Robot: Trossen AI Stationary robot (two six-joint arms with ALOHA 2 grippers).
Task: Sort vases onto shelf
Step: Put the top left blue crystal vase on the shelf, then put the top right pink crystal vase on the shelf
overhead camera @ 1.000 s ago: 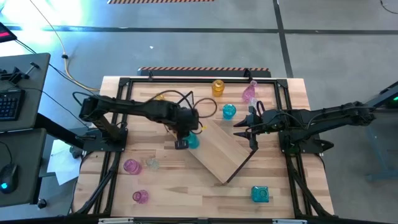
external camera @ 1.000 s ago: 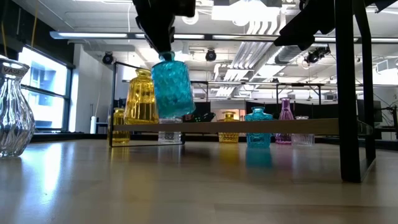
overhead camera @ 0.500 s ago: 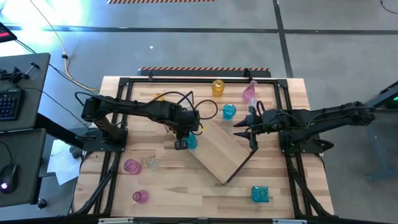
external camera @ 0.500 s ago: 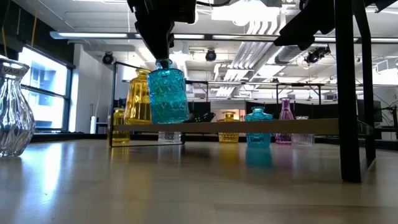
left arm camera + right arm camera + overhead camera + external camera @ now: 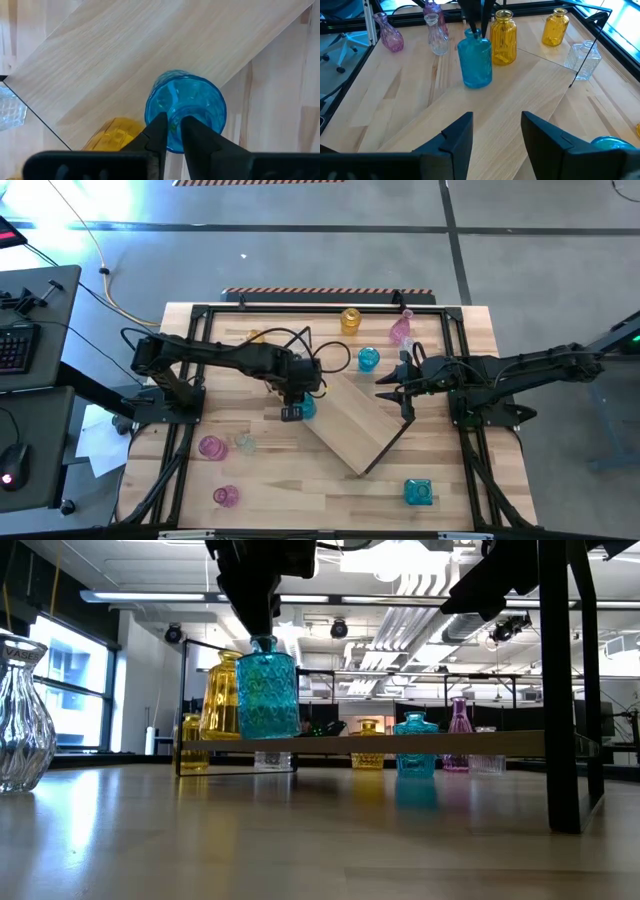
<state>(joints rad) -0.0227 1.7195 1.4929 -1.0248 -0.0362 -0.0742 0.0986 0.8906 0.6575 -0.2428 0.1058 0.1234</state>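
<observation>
A teal vase [image 5: 267, 693] stands upright with its base on the left end of the light-wood shelf [image 5: 356, 425], which lies aslant across the table's middle. My left gripper [image 5: 297, 406] is directly above it, pointing steeply down at the rim of its neck. An amber vase [image 5: 503, 37] stands close beside the teal one. My right gripper [image 5: 384, 386] hovers open over the shelf's far right part, holding nothing. Other vases stand on the table: amber [image 5: 350, 320], pink [image 5: 400, 330] and small teal [image 5: 368, 358] at the far side. My left gripper has the rim of the teal vase's narrow neck [image 5: 173, 131] between its two fingers, one finger [image 5: 157, 136] inside the mouth and one outside. The fingers come from above, pointing down. The vase stands upright below them with its base [image 5: 268, 734] on the shelf board.
Near the left front stand a pink vase [image 5: 211, 447], a clear one [image 5: 243, 443] and another pink one [image 5: 226, 495]. A square teal vase [image 5: 418, 492] is at the front right. A clear vase [image 5: 582, 60] stands by the shelf's black frame loop. Black rails frame the table.
The teal vase hung tilted just over the shelf's left end. Its base has come down onto the board and it has swung upright. My left gripper stays over its neck.
</observation>
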